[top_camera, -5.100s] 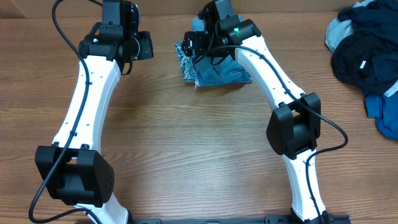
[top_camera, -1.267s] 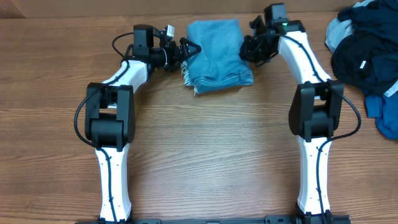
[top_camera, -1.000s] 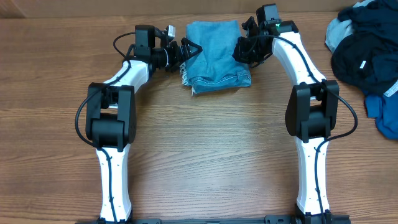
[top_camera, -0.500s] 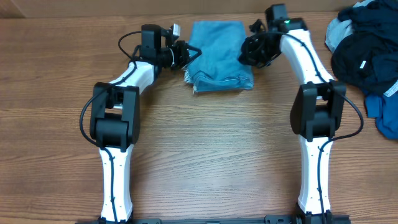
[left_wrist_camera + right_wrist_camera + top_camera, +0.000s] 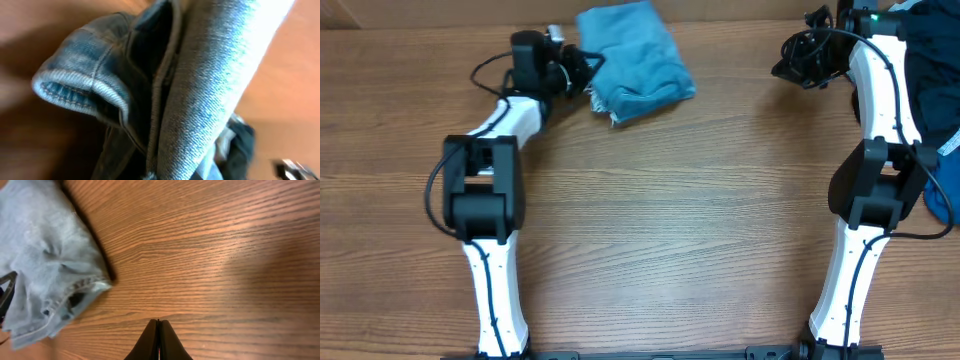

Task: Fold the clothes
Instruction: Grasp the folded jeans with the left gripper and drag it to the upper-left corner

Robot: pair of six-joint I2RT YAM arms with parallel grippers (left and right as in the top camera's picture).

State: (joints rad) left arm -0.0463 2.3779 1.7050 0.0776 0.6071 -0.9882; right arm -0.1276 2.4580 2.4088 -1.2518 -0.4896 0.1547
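Overhead view: the folded jeans (image 5: 638,62) are being gripped at their left edge by the left gripper (image 5: 582,70), its jaws being pressed together on the denim. The jeans are being lifted and moved left at the far edge of the table (image 5: 650,220), left of centre. The right gripper (image 5: 798,68) is being held shut and empty above bare wood, well apart from the jeans and just beside the pile of dark clothes (image 5: 938,60) at the far right corner.

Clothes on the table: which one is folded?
The light blue jeans at the top centre, a flat stacked bundle; the dark clothes at the right edge lie in a loose heap.
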